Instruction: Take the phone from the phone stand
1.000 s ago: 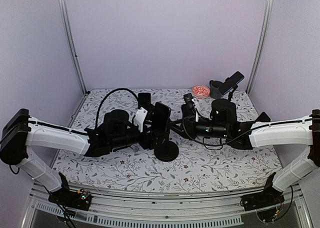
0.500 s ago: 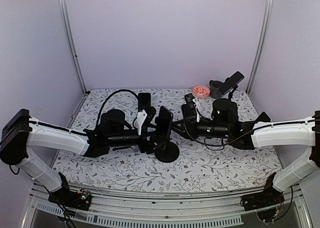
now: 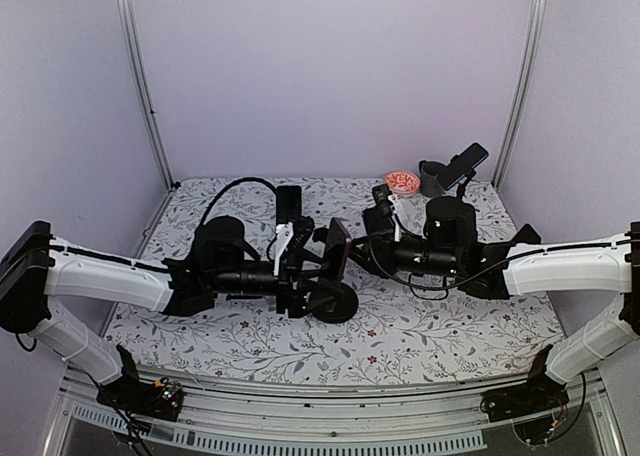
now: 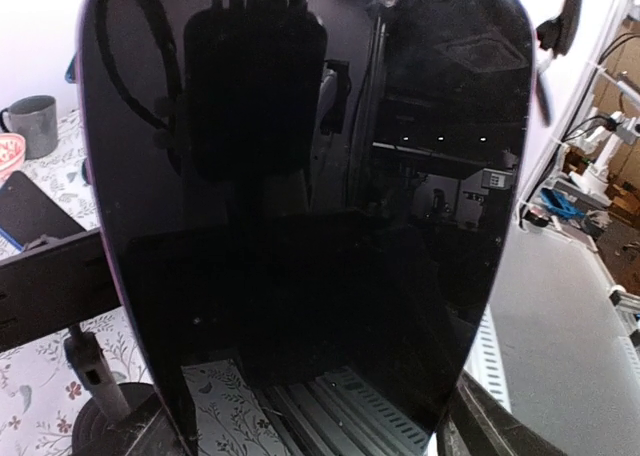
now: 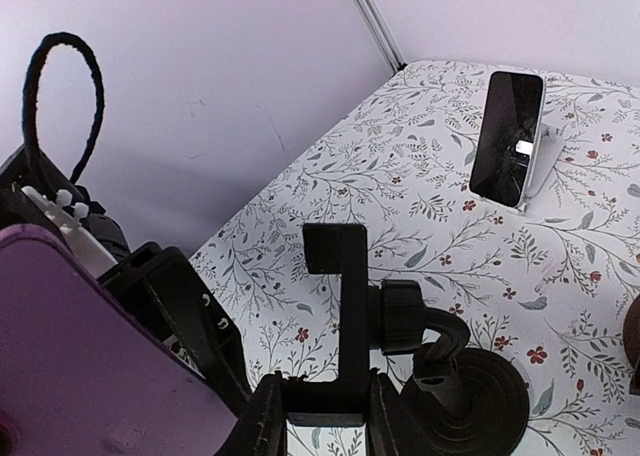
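The phone (image 3: 338, 250), black-screened in a purple case, is held upright in my left gripper (image 3: 322, 260), which is shut on its edges. Its screen (image 4: 300, 196) fills the left wrist view, with my fingers (image 4: 150, 431) at the bottom corners. It stands free of the black stand clamp (image 5: 345, 311), just to that clamp's left; its purple back (image 5: 80, 366) shows in the right wrist view. My right gripper (image 5: 328, 416) is shut on the clamp's lower bar. The stand's round base (image 3: 333, 302) rests on the table (image 3: 250, 336).
A second phone (image 5: 508, 136) leans on a small white stand farther back (image 3: 288, 201). A red bowl (image 3: 402, 182), a grey mug (image 3: 432, 177) and another phone on a holder (image 3: 465, 163) stand at the back right. A black cable (image 3: 235, 184) loops over the left arm.
My left gripper has turned and raised the phone, which has come away from the clamp and now shows its purple edge. The right gripper stays on the clamp.
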You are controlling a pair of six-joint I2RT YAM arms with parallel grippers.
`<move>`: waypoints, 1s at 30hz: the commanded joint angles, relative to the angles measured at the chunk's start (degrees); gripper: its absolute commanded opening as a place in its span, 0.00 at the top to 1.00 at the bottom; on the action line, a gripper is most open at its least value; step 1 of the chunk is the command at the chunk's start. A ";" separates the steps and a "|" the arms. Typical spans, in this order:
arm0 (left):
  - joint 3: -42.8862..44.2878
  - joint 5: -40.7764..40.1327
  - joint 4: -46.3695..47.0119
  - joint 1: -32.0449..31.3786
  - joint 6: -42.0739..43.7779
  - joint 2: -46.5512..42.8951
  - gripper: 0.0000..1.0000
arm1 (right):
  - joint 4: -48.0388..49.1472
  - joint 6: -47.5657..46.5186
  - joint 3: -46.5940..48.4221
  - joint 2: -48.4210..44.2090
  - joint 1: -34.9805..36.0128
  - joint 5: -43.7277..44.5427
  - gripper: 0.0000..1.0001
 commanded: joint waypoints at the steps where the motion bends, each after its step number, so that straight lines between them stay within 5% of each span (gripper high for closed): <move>1: 0.28 0.73 3.20 0.78 -1.78 -5.65 0.92 | -2.01 1.02 -0.41 -0.64 -0.37 2.98 1.00; 7: 3.63 -7.79 -12.25 7.98 -1.61 -12.49 0.91 | -2.05 0.52 -0.09 -0.69 -0.37 2.61 1.00; 14: 9.27 -14.29 -30.43 23.78 -2.28 -15.27 0.90 | -2.22 -0.15 0.44 -0.38 -0.36 1.57 1.00; 23: 16.41 -15.35 -57.00 46.63 -0.55 -11.73 0.85 | -2.23 -1.05 0.89 -0.40 -0.34 0.47 1.00; 30: 18.74 -18.44 -65.44 54.02 5.03 -2.99 0.85 | -1.61 -1.17 0.89 0.21 -0.40 -0.63 1.00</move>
